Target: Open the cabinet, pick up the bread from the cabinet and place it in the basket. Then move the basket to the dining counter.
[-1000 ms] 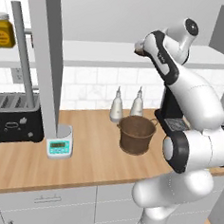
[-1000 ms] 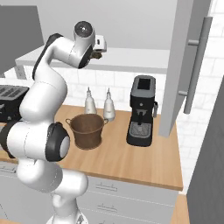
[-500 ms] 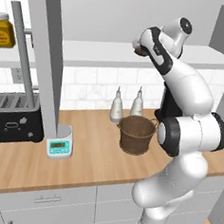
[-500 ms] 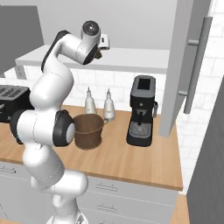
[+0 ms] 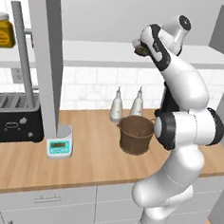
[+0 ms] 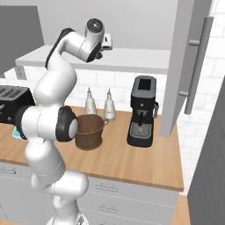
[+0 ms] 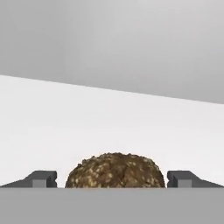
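On the pale shelf of the cabinet, the bread is seen lying between the two dark fingertips in the hand view, at 6 o'clock of that picture, with a gap left on either side of it. The gripper is held wide open and the roll is not clasped. From the left base view the hand is found at about 1 o'clock, reached up to the shelf, with a dark lump at the gripper just discernible. From the right base view the gripper is placed at 11 o'clock, over the same shelf. The cabinet doors are swung open: one door is seen edge-on at 10 o'clock of the left base view, the other at 2 o'clock of the right base view. The basket is set upright on the worktop below the shelf, just in front of two pale bottles. A coffee machine is stood to the right of the basket, a toaster at 9 o'clock, and a small scale beside it.
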You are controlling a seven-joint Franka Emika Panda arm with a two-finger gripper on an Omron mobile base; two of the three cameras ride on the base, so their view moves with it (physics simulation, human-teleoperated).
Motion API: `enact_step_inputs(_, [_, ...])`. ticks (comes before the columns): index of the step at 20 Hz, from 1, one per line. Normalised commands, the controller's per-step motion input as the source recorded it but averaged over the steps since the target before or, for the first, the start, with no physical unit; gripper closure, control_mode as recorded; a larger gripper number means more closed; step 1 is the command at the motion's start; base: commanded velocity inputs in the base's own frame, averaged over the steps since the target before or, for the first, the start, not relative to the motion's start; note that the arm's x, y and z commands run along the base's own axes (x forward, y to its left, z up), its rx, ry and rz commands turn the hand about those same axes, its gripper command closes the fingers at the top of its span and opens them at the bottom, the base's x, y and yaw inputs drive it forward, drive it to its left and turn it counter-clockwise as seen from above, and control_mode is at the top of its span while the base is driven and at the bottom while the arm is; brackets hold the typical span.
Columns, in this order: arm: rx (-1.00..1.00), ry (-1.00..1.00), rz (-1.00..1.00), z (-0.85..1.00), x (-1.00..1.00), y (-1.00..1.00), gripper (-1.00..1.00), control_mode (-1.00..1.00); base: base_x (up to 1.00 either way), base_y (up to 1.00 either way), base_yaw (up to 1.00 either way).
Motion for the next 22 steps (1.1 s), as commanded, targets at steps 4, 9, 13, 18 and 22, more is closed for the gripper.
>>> enact_step_inputs(4, [0.0, 0.02, 0.01, -0.12, -0.01, -0.08, -1.0, -1.0, 0.0, 0.0, 0.0])
enact_step_inputs(9, [0.0, 0.01, 0.03, -0.32, -0.25, 0.0, -1.0, -1.0, 0.0, 0.0, 0.0])
enact_step_inputs(13, [0.0, 0.0, 0.03, -0.26, -0.01, 0.02, -1.0, -1.0, 0.0, 0.0, 0.0])
enact_step_inputs(18, [0.0, 0.0, 0.04, -0.16, 0.27, 0.08, -1.0, -1.0, 0.0, 0.0, 0.0])
enact_step_inputs(22, [0.0, 0.0, 0.05, -0.36, 0.06, 0.12, 1.0, -1.0, 0.0, 0.0, 0.0])
